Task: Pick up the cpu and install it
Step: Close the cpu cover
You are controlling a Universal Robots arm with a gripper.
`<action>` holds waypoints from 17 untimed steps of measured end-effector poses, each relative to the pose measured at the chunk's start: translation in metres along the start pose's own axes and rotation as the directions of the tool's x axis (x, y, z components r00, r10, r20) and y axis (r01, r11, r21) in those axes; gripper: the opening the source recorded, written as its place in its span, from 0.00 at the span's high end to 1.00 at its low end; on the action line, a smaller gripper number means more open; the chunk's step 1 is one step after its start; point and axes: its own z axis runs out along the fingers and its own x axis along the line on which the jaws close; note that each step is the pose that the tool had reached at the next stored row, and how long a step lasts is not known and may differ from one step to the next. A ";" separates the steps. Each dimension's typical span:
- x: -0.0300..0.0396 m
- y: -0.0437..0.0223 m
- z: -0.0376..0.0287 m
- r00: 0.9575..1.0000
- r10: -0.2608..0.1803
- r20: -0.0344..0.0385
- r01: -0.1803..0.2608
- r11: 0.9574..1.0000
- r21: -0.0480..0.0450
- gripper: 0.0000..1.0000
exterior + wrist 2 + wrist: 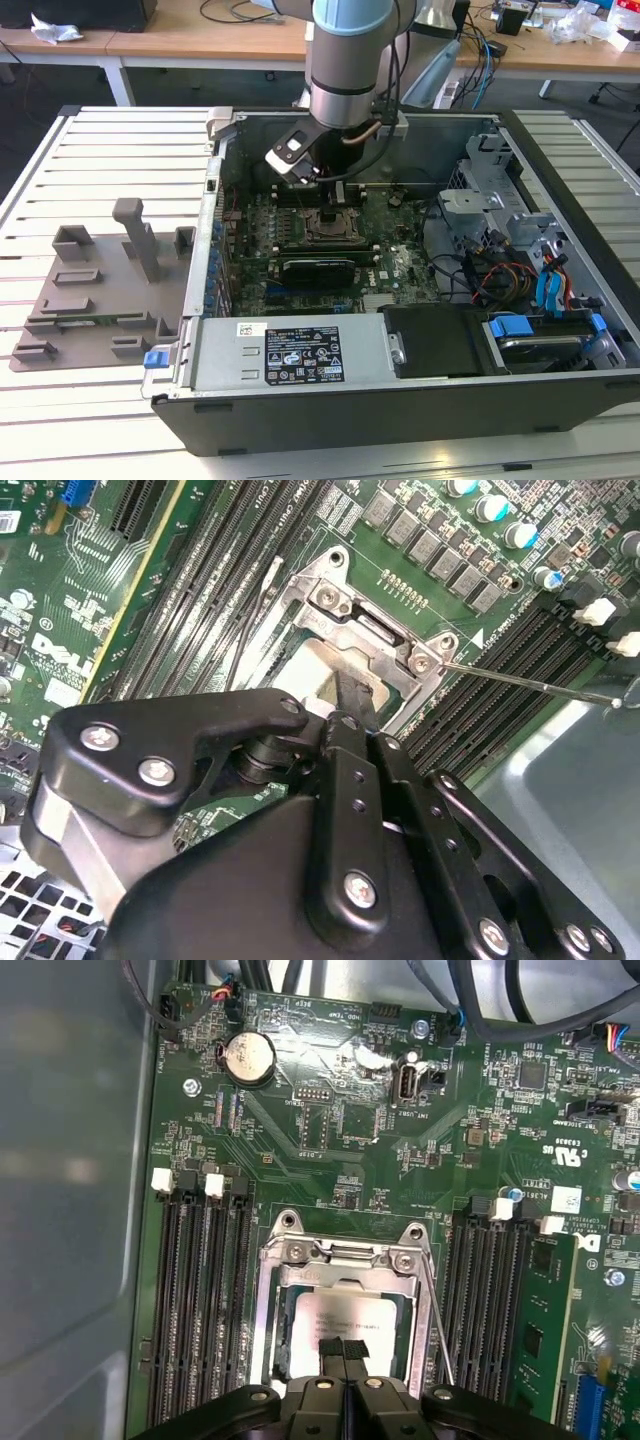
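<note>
- the open computer case (400, 410) lies on its side on the slatted table (110, 140). this turns the motherboard (390, 270) face up, so the arm can work from straight above.
- the robot arm (345, 60) comes down into the case near the back wall and stands almost vertical over the board. that suits setting a flat part level.
- a grey fixture plate (90, 300) sits on the table right beside the case, toward the exterior view's left. it looks like a holder for parts.
- the socket frame (340, 1252) sits between the rows of memory slots. its middle is uncovered, which leaves the seat reachable from above.
- the cpu (335, 1320) lies flat inside that frame with its pale metal top up. its edges look square to the opening, so i judge it is seated or very nearly so. in the second wrist view the same chip (315, 670) shows just past the finger.
- the gripper (343, 1348) is narrow, with its two black tips pressed together and no gap between them. it grips nothing and sits over the chip's near edge. whether the tips touch the top i cannot tell.
- the thin wire lever (530, 683) juts out sideways from the frame's corner. it appears unlatched, so the chip is probably not clamped.
</note>
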 end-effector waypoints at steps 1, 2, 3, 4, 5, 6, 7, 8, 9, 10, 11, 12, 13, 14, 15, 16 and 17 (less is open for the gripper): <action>0.0000 0.0000 -0.0012 1.000 0.000 0.000 0.000 1.000 0.000 0.89; -0.0001 -0.0001 -0.0027 1.000 0.000 0.000 0.000 1.000 0.000 0.89; -0.0001 -0.0001 -0.0041 1.000 0.000 0.000 0.000 1.000 0.000 0.89; -0.0002 -0.0001 -0.0052 1.000 0.000 0.000 0.000 1.000 0.000 0.89; -0.0002 -0.0002 -0.0071 1.000 0.000 0.000 0.000 1.000 0.000 0.89; -0.0003 -0.0002 -0.0084 1.000 0.000 0.000 0.000 1.000 0.000 0.89; -0.0003 -0.0002 -0.0101 1.000 0.000 0.000 0.000 1.000 0.000 0.89; -0.0004 -0.0002 -0.0114 1.000 0.000 0.000 0.000 1.000 0.000 0.89; -0.0004 -0.0003 -0.0130 1.000 0.000 0.000 0.000 1.000 0.000 0.89; -0.0005 -0.0003 -0.0148 1.000 0.000 0.000 0.000 1.000 0.000 0.89; -0.0005 -0.0003 -0.0160 1.000 0.000 0.000 0.000 1.000 0.000 0.89; -0.0006 -0.0004 -0.0174 1.000 0.000 0.000 0.000 1.000 0.000 0.89; -0.0007 -0.0004 -0.0202 1.000 0.000 0.000 0.000 1.000 0.000 0.89; -0.0007 -0.0005 -0.0223 1.000 0.000 0.000 0.000 1.000 0.000 0.89; -0.0008 -0.0005 -0.0237 1.000 0.000 0.000 0.000 1.000 0.000 0.89; -0.0008 -0.0006 -0.0255 1.000 0.000 0.000 0.000 1.000 0.000 0.89; -0.0009 -0.0006 -0.0274 1.000 0.000 0.000 0.000 1.000 0.000 0.89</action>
